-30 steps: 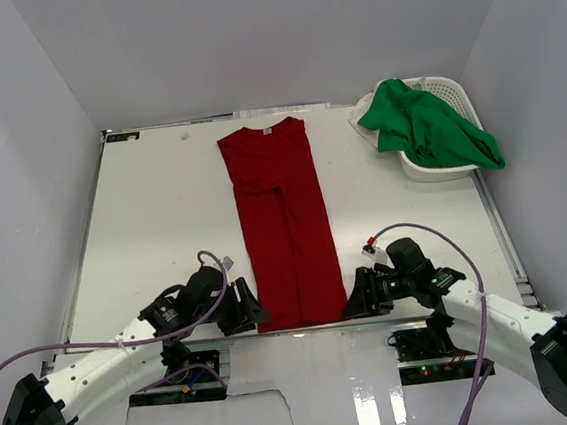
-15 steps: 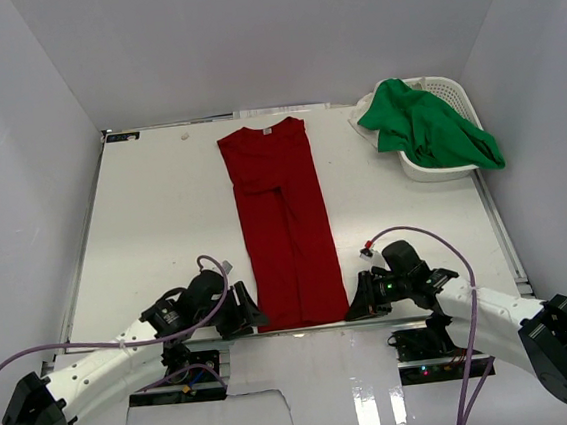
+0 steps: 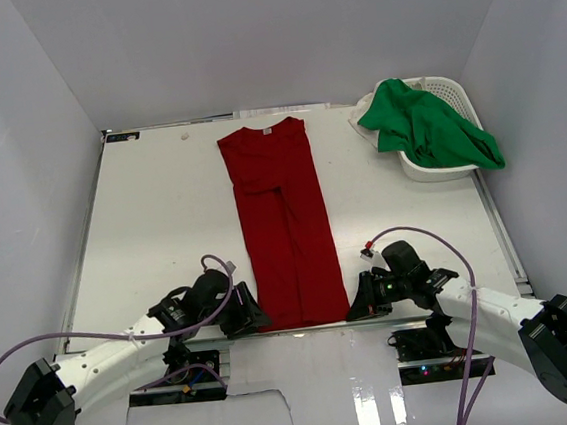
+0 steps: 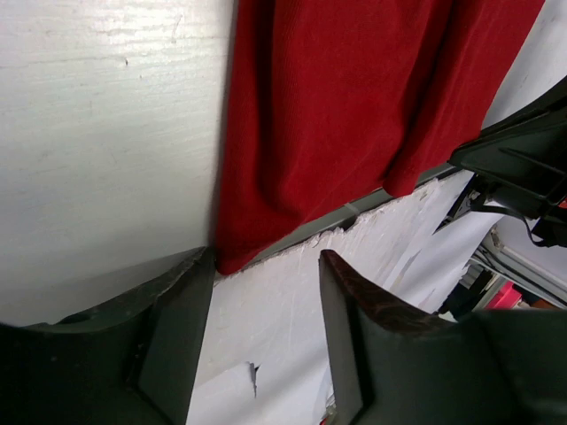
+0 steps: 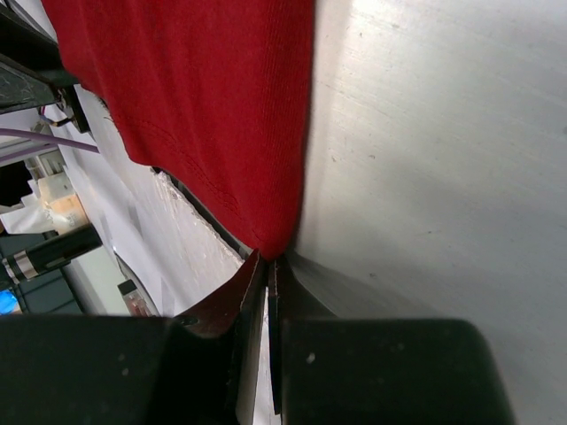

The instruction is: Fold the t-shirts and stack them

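Taking hold of the near hem of the red t-shirt, lying as a long narrow strip down the middle of the table with its collar at the far end, and leaving the green t-shirt heaped in the white basket at the far right. Pinching the near right hem corner with the right gripper, closed tight on the cloth, while straddling the near left corner with the left gripper, standing well apart and clamping nothing yet. Probably needing next to close the left gripper on its corner, before lifting both corners together and carrying them level toward the collar.
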Motion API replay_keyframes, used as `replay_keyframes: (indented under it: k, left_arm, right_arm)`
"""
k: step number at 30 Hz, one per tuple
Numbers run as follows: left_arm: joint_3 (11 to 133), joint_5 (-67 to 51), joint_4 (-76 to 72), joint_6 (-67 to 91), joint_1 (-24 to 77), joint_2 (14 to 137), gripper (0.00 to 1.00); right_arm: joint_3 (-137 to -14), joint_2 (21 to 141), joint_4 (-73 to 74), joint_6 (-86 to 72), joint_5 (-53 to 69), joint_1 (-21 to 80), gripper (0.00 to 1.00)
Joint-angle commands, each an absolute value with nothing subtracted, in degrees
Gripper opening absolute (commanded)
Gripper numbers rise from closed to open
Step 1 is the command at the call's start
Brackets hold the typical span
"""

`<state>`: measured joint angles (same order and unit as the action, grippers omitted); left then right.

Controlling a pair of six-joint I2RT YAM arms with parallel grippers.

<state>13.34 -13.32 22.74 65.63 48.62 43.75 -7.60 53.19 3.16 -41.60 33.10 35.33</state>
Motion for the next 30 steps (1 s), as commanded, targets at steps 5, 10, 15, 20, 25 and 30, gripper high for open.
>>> replay_keyframes:
  k: [5,10,15,20,25,30]
  left_arm:
    - [10.5,-11.9,20.0,66.2,49.2,46.4,0.53]
    - [8.7,-12.8,16.4,66.7,49.3,48.9,0.46]
    - [8.0,-12.9,15.6,66.9,49.6,48.8,0.36]
    - [7.6,-13.8,16.3,67.0,49.6,46.7,0.24]
    - [9.4,-14.6,18.8,66.6,49.6,45.2,0.0]
    - [14.7,-14.3,22.6,64.4,49.6,45.5,0.0]
  right_arm:
    - [-8.3,52.6,3.9,-41.0,33.0,35.6,0.08]
    - [-8.2,52.4,3.9,-41.0,33.0,35.6,0.08]
    - [-7.9,52.0,3.9,-41.1,33.1,35.6,0.08]
    - [-9.1,51.5,5.4,-40.8,33.0,35.6,0.08]
    - [-11.5,51.2,7.8,-39.1,33.5,35.6,0.08]
    - [-15.3,50.0,13.1,-37.5,32.5,35.6,0.08]
